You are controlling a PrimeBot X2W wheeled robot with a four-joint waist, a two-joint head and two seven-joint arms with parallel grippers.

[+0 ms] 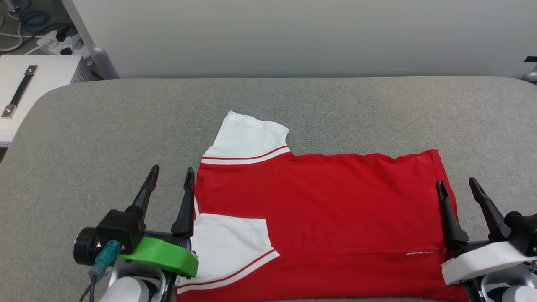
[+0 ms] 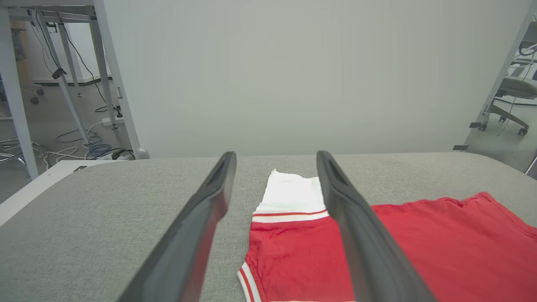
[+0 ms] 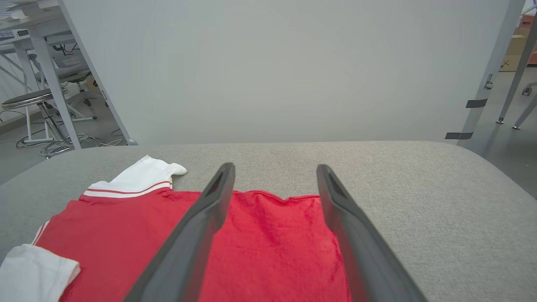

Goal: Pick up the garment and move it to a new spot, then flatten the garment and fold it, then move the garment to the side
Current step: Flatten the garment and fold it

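The garment (image 1: 327, 209), a red jersey with white sleeves and red-white striped trim, lies flat on the grey padded table (image 1: 126, 126), plain red side up. One white sleeve points away from me; the other is folded over the red body near the front edge. My left gripper (image 1: 173, 173) stands open at the garment's left edge, with nothing between its fingers. My right gripper (image 1: 457, 185) stands open over the garment's right edge, also empty. The left wrist view shows the far sleeve (image 2: 289, 197) between the fingers. The right wrist view shows the red cloth (image 3: 272, 239) between them.
A pale partition wall (image 1: 293, 37) rises behind the table's far edge. At the far left stand a white cabinet with a black handle (image 1: 21, 90) and floor cables with a power strip (image 1: 58, 42). Bare grey table surface extends left, right and beyond the garment.
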